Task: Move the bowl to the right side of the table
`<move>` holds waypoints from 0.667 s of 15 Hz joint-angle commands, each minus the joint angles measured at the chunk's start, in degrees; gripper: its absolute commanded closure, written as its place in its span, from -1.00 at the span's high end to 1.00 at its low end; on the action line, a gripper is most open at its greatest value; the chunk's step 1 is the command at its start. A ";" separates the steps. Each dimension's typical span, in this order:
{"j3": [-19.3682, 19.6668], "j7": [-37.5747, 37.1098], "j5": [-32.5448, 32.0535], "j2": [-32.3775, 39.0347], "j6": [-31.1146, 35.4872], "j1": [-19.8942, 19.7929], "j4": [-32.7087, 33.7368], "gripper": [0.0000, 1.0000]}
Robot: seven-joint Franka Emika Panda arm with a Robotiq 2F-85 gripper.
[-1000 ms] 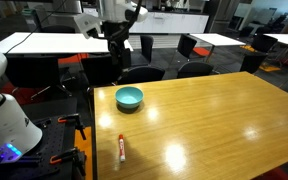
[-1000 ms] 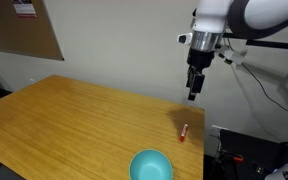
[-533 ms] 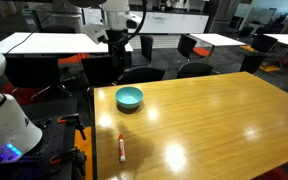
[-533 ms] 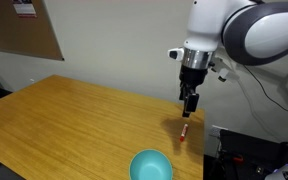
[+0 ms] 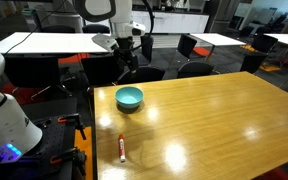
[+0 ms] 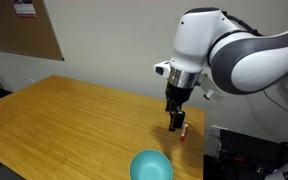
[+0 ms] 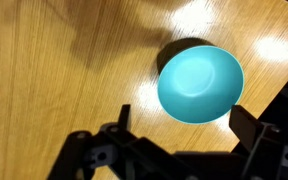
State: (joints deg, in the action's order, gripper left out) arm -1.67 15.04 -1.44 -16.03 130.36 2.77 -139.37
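The teal bowl (image 5: 130, 97) sits upright and empty on the light-brown wooden table (image 5: 214, 115), near its edge. It also shows in the other exterior view (image 6: 151, 166) and in the wrist view (image 7: 200, 82). My gripper (image 6: 176, 124) hangs above the table, apart from the bowl, with fingers spread and nothing between them. In the wrist view the open fingers (image 7: 184, 118) frame the table just below the bowl. In an exterior view the gripper (image 5: 124, 62) is above and behind the bowl.
A red-and-white marker pen (image 5: 121, 147) lies on the table near the bowl; it also shows in the other exterior view (image 6: 184, 131). White-topped tables (image 5: 44, 42) and black chairs (image 5: 194, 45) stand behind. A cork board (image 6: 19, 35) hangs on the wall.
The arm has swung and lowered toward the bowl; the gripper is nearer the table surface than a second ago. The bowl and pen have not moved.
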 commanded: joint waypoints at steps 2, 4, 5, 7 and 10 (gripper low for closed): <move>-1.12 -3.46 -2.10 4.77 2.55 0.41 1.05 1.00; -0.56 -1.57 -0.86 3.83 1.69 0.62 0.22 1.00; -0.59 -1.67 -0.85 4.49 1.69 0.62 0.29 1.00; -0.61 -1.67 -0.84 5.06 1.69 0.60 0.44 1.00; -0.61 -1.67 -0.84 5.07 1.69 0.59 0.51 1.00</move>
State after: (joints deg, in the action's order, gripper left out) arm -2.62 13.45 -2.19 -10.96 132.17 3.01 -138.94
